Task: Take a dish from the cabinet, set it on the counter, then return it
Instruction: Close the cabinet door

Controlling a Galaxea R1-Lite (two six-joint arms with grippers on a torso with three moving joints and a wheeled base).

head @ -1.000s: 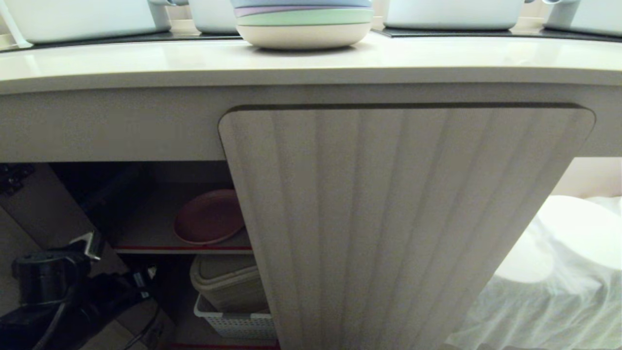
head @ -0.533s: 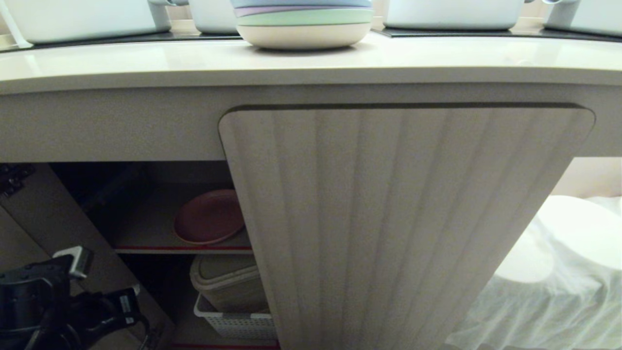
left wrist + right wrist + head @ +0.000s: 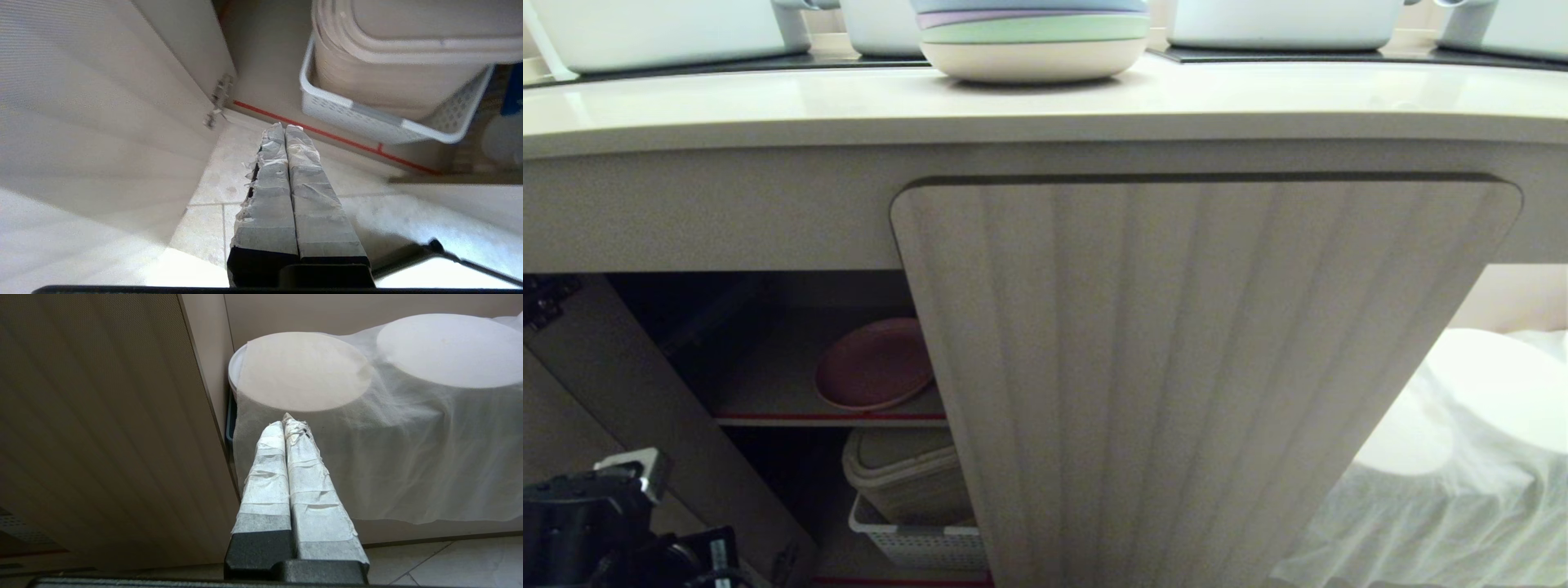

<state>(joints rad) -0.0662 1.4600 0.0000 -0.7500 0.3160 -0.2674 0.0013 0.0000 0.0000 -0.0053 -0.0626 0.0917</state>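
Note:
The pink dish (image 3: pixel 874 365) lies flat on the grey, red-edged shelf (image 3: pixel 760 396) inside the cabinet, partly hidden behind the closed ribbed door (image 3: pixel 1192 367). The cabinet's left door (image 3: pixel 629 392) stands swung open. Above runs the cream counter (image 3: pixel 768 102). My left arm (image 3: pixel 596 523) hangs low at the bottom left, outside the opening and well below the dish. Its left gripper (image 3: pixel 284 127) is shut and empty, pointing at the floor before the cabinet's bottom edge. The right gripper (image 3: pixel 286 420) is shut and empty, parked beside the closed door.
A stack of pastel plates (image 3: pixel 1033 37) and white pots (image 3: pixel 662 28) stand on the counter. A white basket (image 3: pixel 367 118) holding a beige container (image 3: pixel 907 474) sits under the shelf. Cloth-covered white discs (image 3: pixel 302 369) fill the recess on the right.
My left arm has moved to the left, staying at about the same height. The dish has stayed on the shelf.

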